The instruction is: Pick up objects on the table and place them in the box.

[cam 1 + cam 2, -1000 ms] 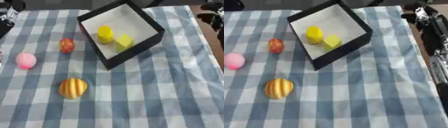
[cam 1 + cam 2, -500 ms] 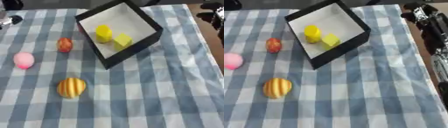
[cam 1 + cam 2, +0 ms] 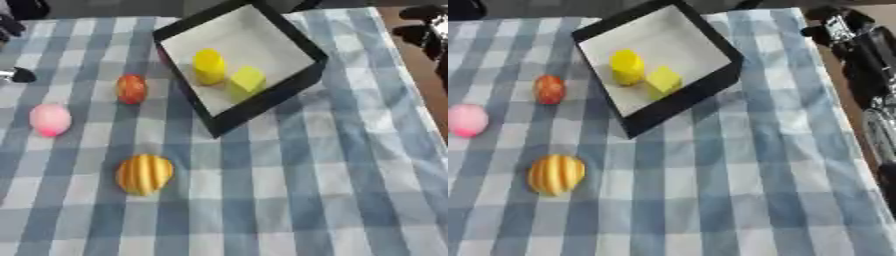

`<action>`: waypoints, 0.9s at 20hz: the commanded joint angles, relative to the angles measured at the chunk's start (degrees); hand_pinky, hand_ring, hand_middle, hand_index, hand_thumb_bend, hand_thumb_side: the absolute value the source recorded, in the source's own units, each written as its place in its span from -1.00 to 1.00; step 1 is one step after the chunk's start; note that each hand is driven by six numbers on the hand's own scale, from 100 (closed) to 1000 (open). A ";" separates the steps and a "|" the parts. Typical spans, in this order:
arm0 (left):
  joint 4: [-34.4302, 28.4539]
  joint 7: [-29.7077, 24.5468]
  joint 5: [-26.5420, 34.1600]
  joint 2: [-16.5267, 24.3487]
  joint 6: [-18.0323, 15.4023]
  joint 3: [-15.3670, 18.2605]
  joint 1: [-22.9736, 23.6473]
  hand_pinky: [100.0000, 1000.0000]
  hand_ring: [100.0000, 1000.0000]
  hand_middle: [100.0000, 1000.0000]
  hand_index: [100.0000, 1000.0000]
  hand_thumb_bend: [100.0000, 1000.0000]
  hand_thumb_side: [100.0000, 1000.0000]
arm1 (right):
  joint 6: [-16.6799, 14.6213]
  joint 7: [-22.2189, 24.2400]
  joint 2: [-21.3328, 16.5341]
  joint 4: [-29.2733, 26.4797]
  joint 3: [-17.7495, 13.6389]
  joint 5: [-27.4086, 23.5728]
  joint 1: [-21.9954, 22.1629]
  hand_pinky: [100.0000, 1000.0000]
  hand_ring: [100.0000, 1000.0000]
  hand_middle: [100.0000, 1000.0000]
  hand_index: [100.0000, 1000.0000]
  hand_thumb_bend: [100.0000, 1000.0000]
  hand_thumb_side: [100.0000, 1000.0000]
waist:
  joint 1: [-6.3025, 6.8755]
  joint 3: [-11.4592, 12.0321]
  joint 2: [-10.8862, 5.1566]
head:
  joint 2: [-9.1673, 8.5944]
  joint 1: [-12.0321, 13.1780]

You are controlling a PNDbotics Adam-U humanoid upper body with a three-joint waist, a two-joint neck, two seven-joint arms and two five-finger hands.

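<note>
the black box [image 3: 262, 102] sits askew on the checked tabletop [image 3: 332, 190], its far corner cut off by the top edge. inside lie a yellow cylinder [image 3: 208, 65] and a yellow cube [image 3: 248, 79], near each other. outside, left of it: a red-orange ball [image 3: 131, 88], a pink ball [image 3: 50, 119] and a striped yellow-orange croissant [image 3: 144, 173], all well apart. right hand [image 3: 837, 27] is blurred at the upper right edge; finger state cannot be told. the left hand [image 3: 17, 75] shows as dark fingers and a separate thumb at the left edge; its state is also unclear.
</note>
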 commanded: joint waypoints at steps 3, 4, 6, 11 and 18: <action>-0.78 -4.55 1.43 4.03 -0.40 0.21 1.07 0.59 0.60 0.56 0.76 0.21 -0.21 | -0.15 0.37 -1.85 -0.40 -0.08 0.59 -0.19 0.82 0.52 0.56 0.48 -1.00 0.40 | 0.75 0.09 -3.96 | -0.03 -0.13; -0.76 -5.39 2.25 4.17 -0.22 -0.01 1.43 0.59 0.60 0.56 0.75 0.20 -0.22 | -0.15 0.38 -1.84 -0.38 -0.06 0.62 -0.14 0.82 0.52 0.56 0.47 -1.00 0.40 | 0.75 0.09 -3.95 | -0.11 -0.17; -1.03 -6.99 3.18 4.48 -0.27 -0.54 2.00 0.59 0.59 0.55 0.74 0.19 -0.25 | -0.13 0.43 -1.79 -0.35 0.00 0.68 -0.08 0.82 0.52 0.56 0.47 -1.00 0.41 | 0.72 0.09 -3.93 | -0.23 -0.20; -1.33 -8.83 3.81 4.28 -0.34 -1.40 2.53 0.59 0.59 0.54 0.72 0.14 -0.42 | -0.11 0.57 -1.52 -0.36 0.12 0.68 -0.21 0.82 0.52 0.56 0.47 -1.00 0.40 | 0.61 -0.02 -3.84 | 0.00 -0.18; -1.38 -9.35 3.80 4.10 -0.74 -1.84 2.75 0.57 0.56 0.49 0.69 0.14 -0.55 | -0.09 0.61 -1.44 -0.37 0.14 0.63 -0.29 0.82 0.52 0.56 0.47 -1.00 0.41 | 0.54 -0.11 -3.75 | 0.31 -0.11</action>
